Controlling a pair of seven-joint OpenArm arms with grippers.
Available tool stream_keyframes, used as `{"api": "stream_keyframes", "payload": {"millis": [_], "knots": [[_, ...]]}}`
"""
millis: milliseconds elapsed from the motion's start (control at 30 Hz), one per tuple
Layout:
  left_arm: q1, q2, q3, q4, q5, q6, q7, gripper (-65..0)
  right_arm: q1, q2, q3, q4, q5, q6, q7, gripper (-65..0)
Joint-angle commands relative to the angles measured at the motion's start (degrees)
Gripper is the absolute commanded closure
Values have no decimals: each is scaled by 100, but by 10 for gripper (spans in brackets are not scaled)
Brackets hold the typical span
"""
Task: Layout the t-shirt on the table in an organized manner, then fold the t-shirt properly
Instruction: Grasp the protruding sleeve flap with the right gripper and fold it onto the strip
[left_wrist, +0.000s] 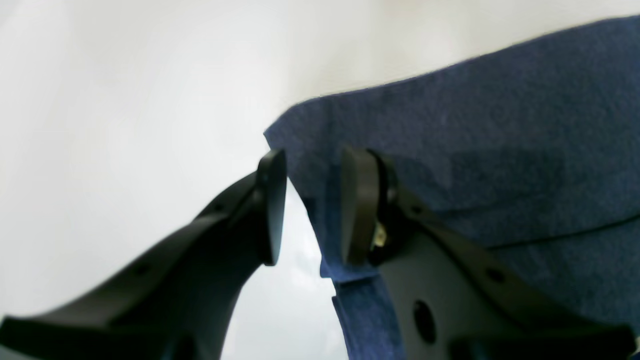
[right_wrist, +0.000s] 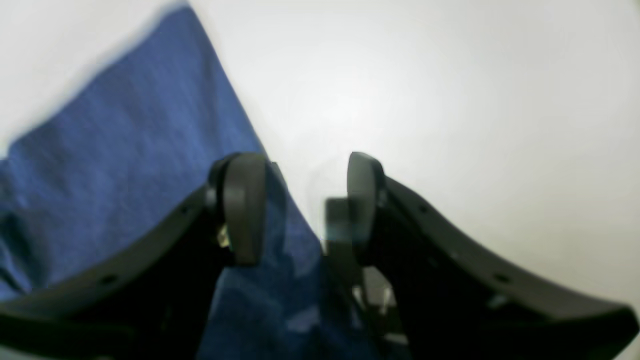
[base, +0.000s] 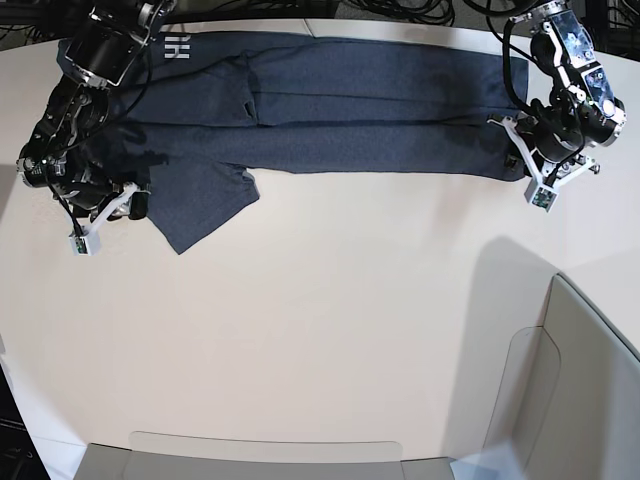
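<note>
Your left gripper (left_wrist: 310, 205) straddles the t-shirt (base: 340, 110) edge, jaws parted with cloth between; your right gripper (right_wrist: 300, 207) likewise. Both arms reach low over the table (base: 330, 330), shirt spread along its far side.

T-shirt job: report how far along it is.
Done: the t-shirt lies stretched along the far side of the table, one lengthwise fold made. In hand: the left gripper and right gripper each straddle an end edge. Left: one sleeve sticks out; folding remains.
</note>
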Motion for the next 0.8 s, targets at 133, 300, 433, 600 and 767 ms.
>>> {"api": "stream_keyframes", "payload": {"millis": [133, 300, 433, 600, 767], "knots": [[-52, -62, -2, 93, -21, 12, -79, -187, 140, 23, -186, -306, 34, 6, -56, -271], [-61, -53, -2, 84, -21, 12, -79, -187, 140, -3, -713, -376, 34, 6, -47, -271], [-61, -53, 6, 84, -47, 12, -79, -186, 114, -3, -968, -376, 34, 6, -47, -258], [-61, -53, 6, 84, -47, 12, -79, -185, 114, -3, -1039, -367, 34, 6, -47, 0], [-61, -53, 6, 84, -47, 12, -79, -185, 97, 6, -1048, -121, 70, 14, -56, 0]]}}
